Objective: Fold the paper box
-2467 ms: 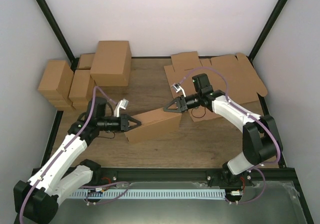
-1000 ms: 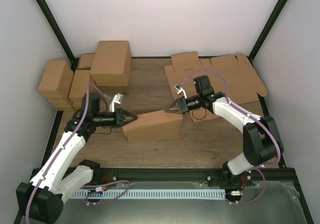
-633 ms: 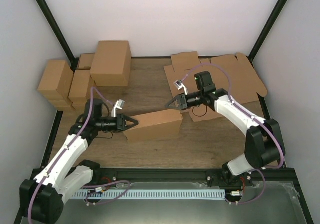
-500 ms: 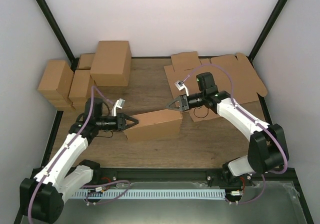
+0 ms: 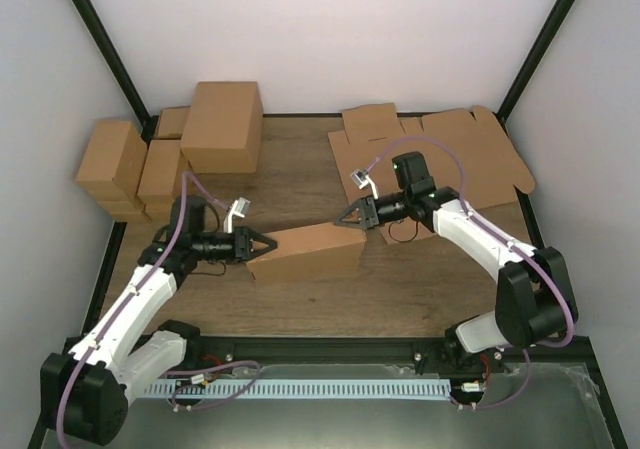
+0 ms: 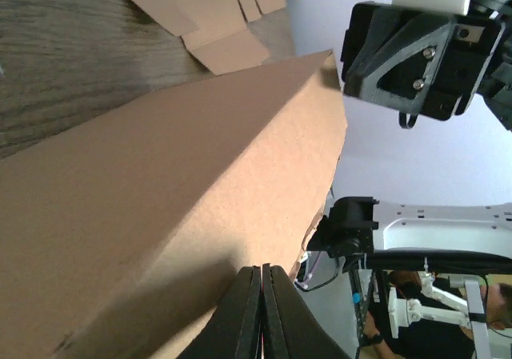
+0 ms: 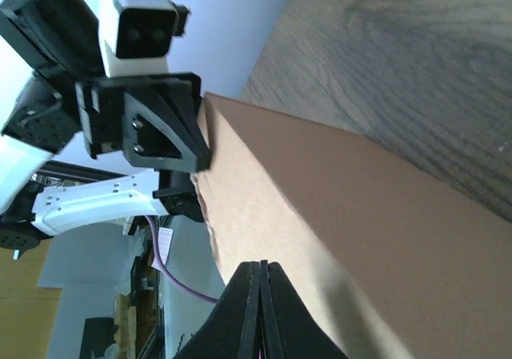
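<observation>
Tech: Slippage is my worry. The paper box [image 5: 305, 252] sits mid-table, half-formed into a leaning wedge, and neither tool has hold of it.

Lead: Both clenched on nothing?

Tech: Yes. The left gripper [image 5: 263, 246] has its fingers pressed together, with the tips against the box's left end. The right gripper [image 5: 343, 221] is likewise closed, its tip at the far right corner of the top ridge. They prop the box; they don't grasp it.

Lead: So what goes wrong?

Tech: I judge that an uneven push lets the box pivot or skid on the table [image 5: 300, 184]. Or a tip rides off the ridge and the panel sags flat. A hard poke could also dent the corrugated wall away from its crease lines. The far end edge, seen from the left wrist, looks ragged and untucked, so it may spring open.

Lead: Anything nearby to snag?

Tech: The flat blanks [image 5: 455, 154] lie just behind the right arm. The finished cartons [image 5: 220, 119] are well apart at back left.

Lead: And against the earlier views?

Tech: The box has hardly shifted. A second ago the left gripper stood slightly back from the end; now it is at it again. The right gripper has barely moved.
</observation>
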Available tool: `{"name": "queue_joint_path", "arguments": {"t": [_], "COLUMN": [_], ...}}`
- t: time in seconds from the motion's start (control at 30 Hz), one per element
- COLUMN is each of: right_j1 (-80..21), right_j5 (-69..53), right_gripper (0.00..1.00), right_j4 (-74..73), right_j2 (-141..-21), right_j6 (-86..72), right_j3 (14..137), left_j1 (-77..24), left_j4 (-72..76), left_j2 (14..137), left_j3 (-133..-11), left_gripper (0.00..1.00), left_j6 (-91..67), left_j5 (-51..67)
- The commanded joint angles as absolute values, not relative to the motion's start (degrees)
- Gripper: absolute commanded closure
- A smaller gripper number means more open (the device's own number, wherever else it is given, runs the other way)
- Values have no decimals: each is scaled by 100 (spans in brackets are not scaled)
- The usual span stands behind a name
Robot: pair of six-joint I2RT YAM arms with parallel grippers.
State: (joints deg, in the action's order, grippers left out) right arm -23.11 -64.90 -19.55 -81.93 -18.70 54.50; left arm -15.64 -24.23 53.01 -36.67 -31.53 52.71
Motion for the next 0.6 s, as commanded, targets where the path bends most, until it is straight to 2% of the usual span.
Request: {"name": "queue_joint_path", "arguments": {"t": [0.0,0.33,0.57], "right_j1": [-2338,-2347,-2351], "right_j5": [-6415,-6135,-5883], "right_gripper": [99,99,99], "right_j4": [-2390,-1794,-2069], "right_j2": [-7874,-8270,-8142], "right_j6": [-1791,-1775,-1642], "right_j3": [6043,4936,4994], "left_j1": [-1556,-1556,-1556], "left_j4": [-2264,-2886,-3049], "left_j2": [5388,5208,5161], "left_j3": [-3066,-4261,-3774], "left_gripper": [96,96,96], "left_j6": [-3146,-3268,-3181], "left_j5": [5189,5279,5120]}}
